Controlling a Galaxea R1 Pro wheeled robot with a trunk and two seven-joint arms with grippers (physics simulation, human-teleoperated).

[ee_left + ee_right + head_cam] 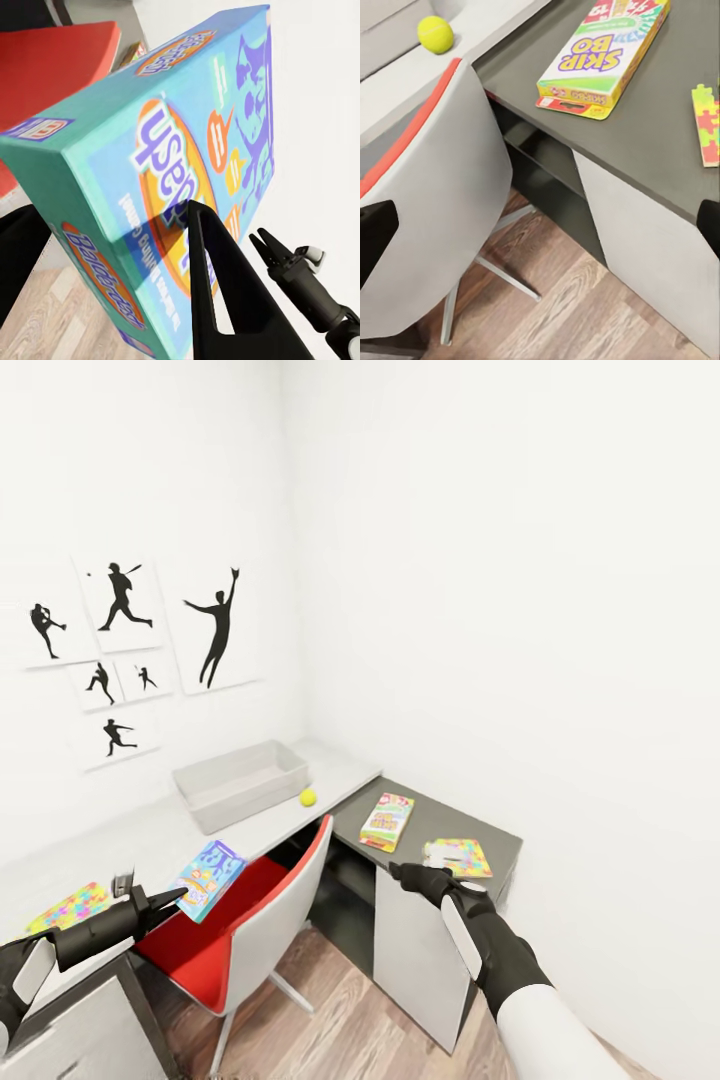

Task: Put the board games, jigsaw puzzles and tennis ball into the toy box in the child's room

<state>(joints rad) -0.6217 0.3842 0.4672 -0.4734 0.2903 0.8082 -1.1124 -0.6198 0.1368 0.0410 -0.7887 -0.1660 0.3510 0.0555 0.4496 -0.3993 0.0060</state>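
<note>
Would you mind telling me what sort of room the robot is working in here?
Most likely a child's bedroom or playroom corner: baseball-player silhouettes on the wall, a desk with a red-seated chair, and a boxed game lying about.

Bright white walls [480, 560] meet in a corner; a red-and-grey swivel chair [250, 930] stands on wood-plank flooring [340, 1010] near left.

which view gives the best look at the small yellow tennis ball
The right wrist view: the small yellow tennis ball shows large and sharp on the pale grey-white desk top. The head view shows it tiny, beside the shallow light-grey toy box.
</note>
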